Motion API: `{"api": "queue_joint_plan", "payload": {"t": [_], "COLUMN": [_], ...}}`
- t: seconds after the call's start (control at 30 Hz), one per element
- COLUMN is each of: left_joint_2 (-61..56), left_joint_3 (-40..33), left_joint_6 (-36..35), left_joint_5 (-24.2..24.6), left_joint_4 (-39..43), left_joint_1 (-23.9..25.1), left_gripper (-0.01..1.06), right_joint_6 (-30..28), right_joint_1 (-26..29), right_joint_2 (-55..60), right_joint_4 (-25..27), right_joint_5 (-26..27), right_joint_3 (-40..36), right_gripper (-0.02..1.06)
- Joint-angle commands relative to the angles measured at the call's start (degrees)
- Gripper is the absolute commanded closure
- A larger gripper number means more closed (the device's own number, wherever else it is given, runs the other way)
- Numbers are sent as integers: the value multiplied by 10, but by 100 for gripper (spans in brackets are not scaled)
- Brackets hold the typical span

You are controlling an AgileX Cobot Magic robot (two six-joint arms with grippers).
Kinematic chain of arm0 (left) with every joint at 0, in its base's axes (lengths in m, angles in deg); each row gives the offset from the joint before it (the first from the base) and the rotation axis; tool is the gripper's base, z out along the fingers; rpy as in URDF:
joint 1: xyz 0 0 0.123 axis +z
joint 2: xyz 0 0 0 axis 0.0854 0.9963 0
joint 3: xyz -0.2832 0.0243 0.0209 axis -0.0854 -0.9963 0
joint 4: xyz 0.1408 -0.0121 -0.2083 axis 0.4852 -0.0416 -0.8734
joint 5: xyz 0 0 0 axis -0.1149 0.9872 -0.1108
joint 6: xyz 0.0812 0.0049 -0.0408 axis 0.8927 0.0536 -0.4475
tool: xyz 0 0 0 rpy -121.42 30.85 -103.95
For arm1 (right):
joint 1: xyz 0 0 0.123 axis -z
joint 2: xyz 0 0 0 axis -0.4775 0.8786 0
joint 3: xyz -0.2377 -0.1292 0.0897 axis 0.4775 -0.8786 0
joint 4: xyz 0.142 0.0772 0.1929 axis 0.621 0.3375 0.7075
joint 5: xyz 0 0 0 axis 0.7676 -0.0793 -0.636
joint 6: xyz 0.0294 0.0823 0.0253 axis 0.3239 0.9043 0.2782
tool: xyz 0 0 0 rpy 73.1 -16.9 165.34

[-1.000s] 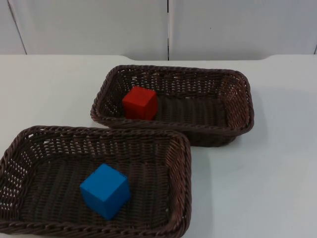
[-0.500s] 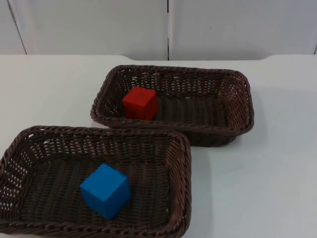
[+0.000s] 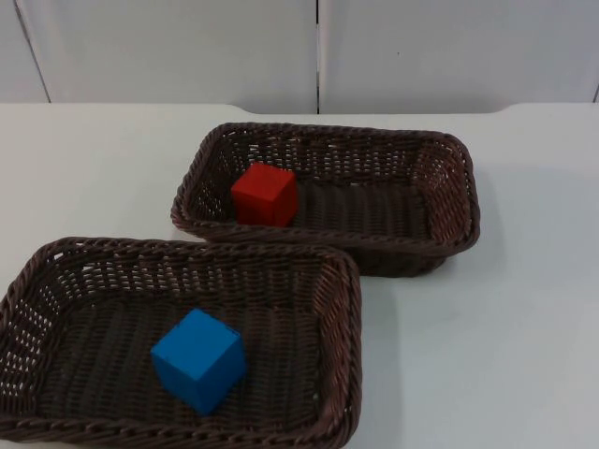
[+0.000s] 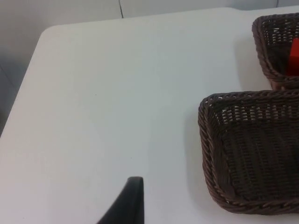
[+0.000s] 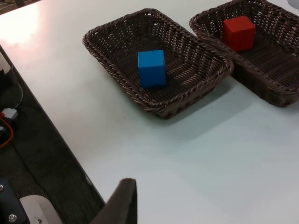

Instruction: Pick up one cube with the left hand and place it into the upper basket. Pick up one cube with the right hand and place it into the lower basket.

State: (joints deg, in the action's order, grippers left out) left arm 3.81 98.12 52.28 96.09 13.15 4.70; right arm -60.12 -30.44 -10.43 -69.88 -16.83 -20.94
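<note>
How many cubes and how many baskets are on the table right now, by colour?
Red cube: 1, in the upper basket.
Blue cube: 1, in the lower basket.
Brown wicker baskets: 2.
Total: 4 things, 2 cubes and 2 baskets.

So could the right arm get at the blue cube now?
Probably yes: the blue cube sits uncovered in the open lower basket, nothing above it, and the right gripper faces it across bare table.
</note>
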Motion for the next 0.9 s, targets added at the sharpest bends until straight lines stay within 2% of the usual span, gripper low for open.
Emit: {"api": "queue_joint_plan", "payload": {"t": [0.0,0.1,0.27,0.4,0.43,0.57,0.6,0.87], "left_joint_2": [-2,-2,-2,-2,-2,-2,-2,-2], "left_joint_3": [-2,-2,-2,-2,-2,-2,-2,-2], "left_joint_6": [-2,-2,-2,-2,-2,-2,-2,-2], "left_joint_5": [1,1,1,1,1,1,1,1], "left_joint_4": [0,0,0,0,0,0,0,0], "left_joint_1": [2,2,2,2,2,2,2,2], "left_gripper": [0,0,0,0,0,0,0,0], "right_joint_6": [-5,-5,-5,-5,-5,-5,-5,-5], "right_joint_1": [0,7,52,114,114,186,186,287], "right_joint_2": [-1,-1,-1,-1,-1,-1,-1,-1], "right_joint_4": [-1,-1,-1,-1,-1,-1,-1,-1], "right_joint_5": [3,3,3,3,3,3,3,3], "right_joint_3": [-1,-1,-1,-1,-1,-1,-1,-1], "right_gripper": [-1,-1,-1,-1,-1,-1,-1,-1]}}
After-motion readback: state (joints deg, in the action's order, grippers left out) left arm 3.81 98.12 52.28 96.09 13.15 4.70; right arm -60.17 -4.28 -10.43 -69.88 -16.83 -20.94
